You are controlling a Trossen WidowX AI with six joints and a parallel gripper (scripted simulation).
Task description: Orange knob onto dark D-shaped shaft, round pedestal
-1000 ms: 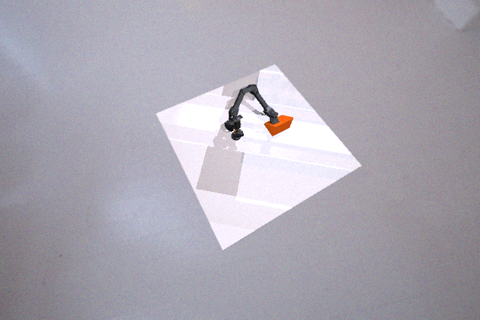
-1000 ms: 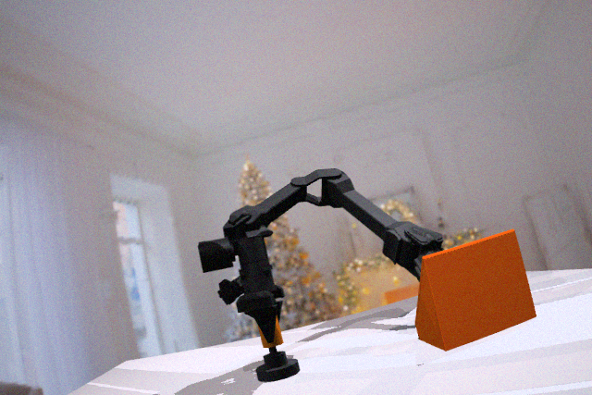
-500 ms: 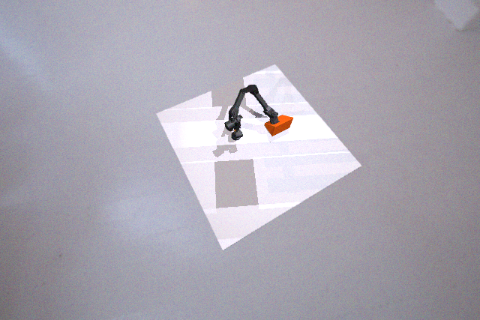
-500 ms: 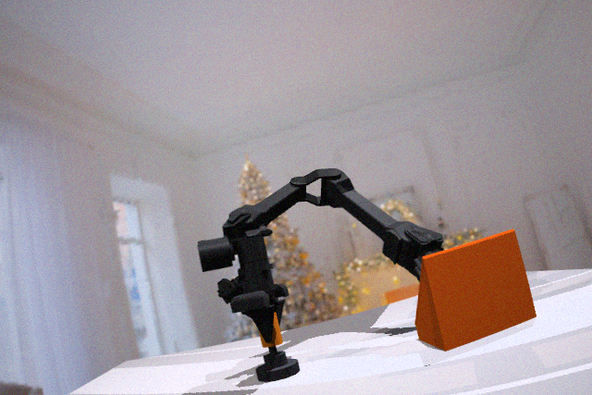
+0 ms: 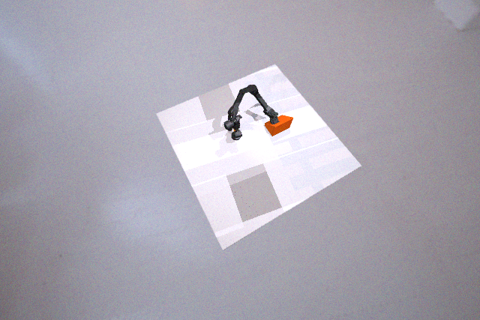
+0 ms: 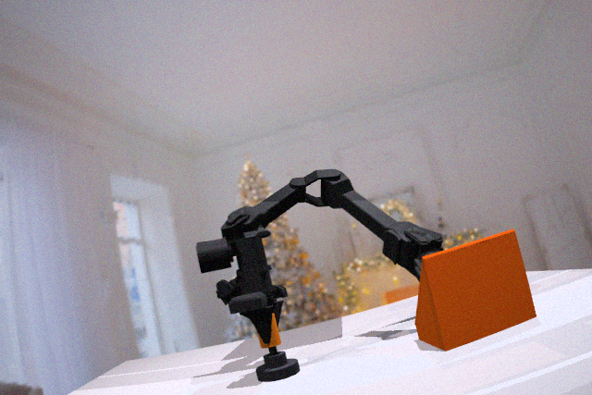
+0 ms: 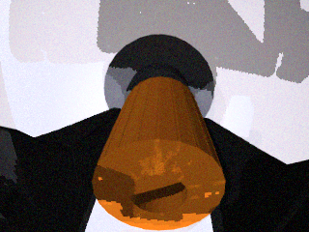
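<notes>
The orange knob (image 6: 276, 337) (image 7: 159, 123) is upright between the fingers of my gripper (image 6: 270, 333) (image 7: 160, 122), which is shut on it. A dark slanted shape shows in its top face in the wrist view. The round black pedestal (image 5: 236, 139) (image 6: 277, 372) (image 7: 159, 50) stands below the knob. In the exterior view, a short piece of the dark shaft (image 6: 272, 349) shows between the knob's lower end and the pedestal, so the knob is not down on the pedestal. The shaft's top, its flat side and the knob's hole underneath are hidden.
A large orange wedge-shaped block (image 5: 279, 127) (image 6: 477, 290) stands beside the arm's base on the white table (image 5: 310, 180) (image 6: 344, 362). The arm arches from there over to the pedestal. Grey patches and shadows mark the table.
</notes>
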